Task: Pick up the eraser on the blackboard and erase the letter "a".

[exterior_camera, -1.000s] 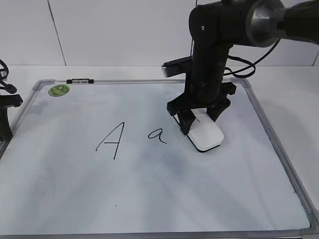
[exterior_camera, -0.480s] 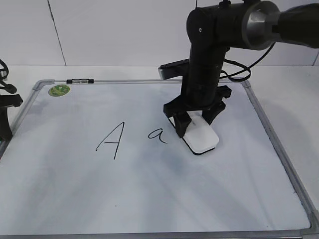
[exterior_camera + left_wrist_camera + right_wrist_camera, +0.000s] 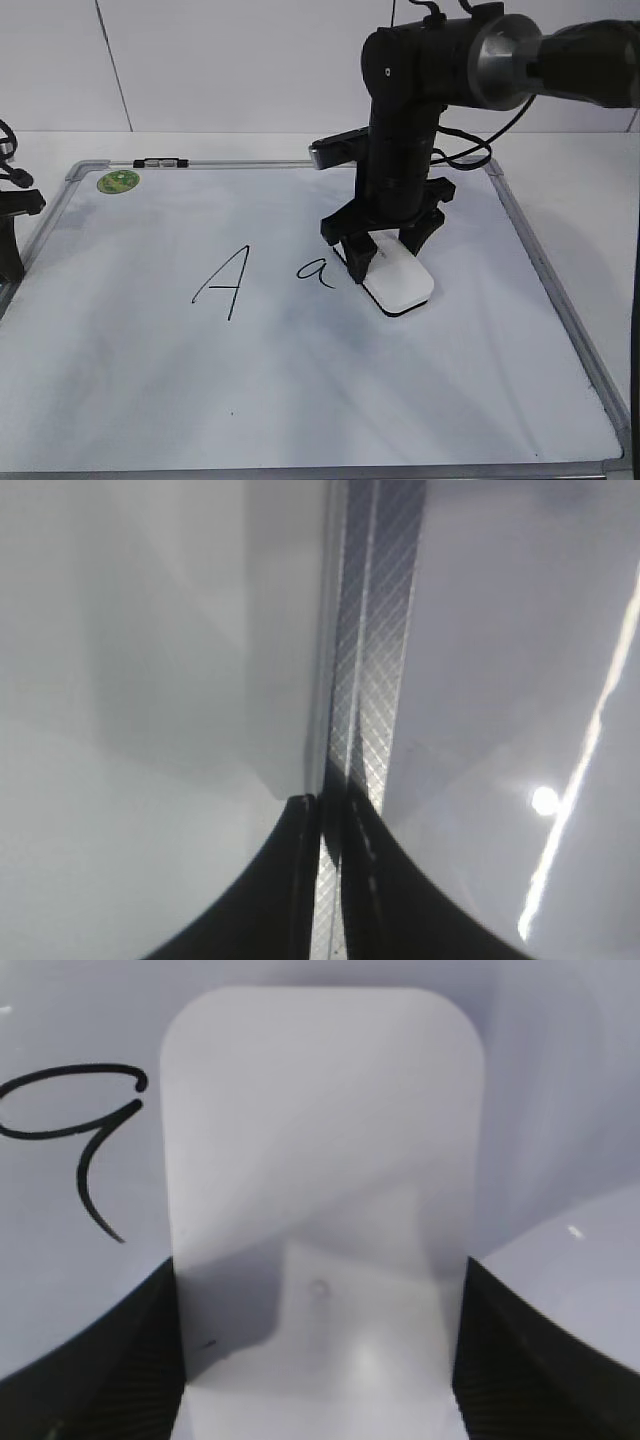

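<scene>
The white eraser point(image 3: 400, 284) with its black underside rests on the blackboard point(image 3: 300, 380), just right of the small letter "a" point(image 3: 316, 272). My right gripper point(image 3: 382, 252) is shut on the eraser, one finger on each long side. In the right wrist view the eraser point(image 3: 320, 1160) fills the middle between my fingers point(image 3: 318, 1350), and the letter "a" point(image 3: 80, 1130) lies close to its left edge. My left gripper point(image 3: 328, 810) is shut and empty over the board's grey frame point(image 3: 375, 660) at the far left.
A larger capital "A" point(image 3: 225, 282) is written left of the small one. A round green sticker point(image 3: 118, 181) sits at the board's far left corner, with a small black clip point(image 3: 160, 161) on the top frame. White table point(image 3: 590, 190) surrounds the board.
My right gripper has slid the eraser leftward along the board, closer to the letter "a". The left arm has not moved.
</scene>
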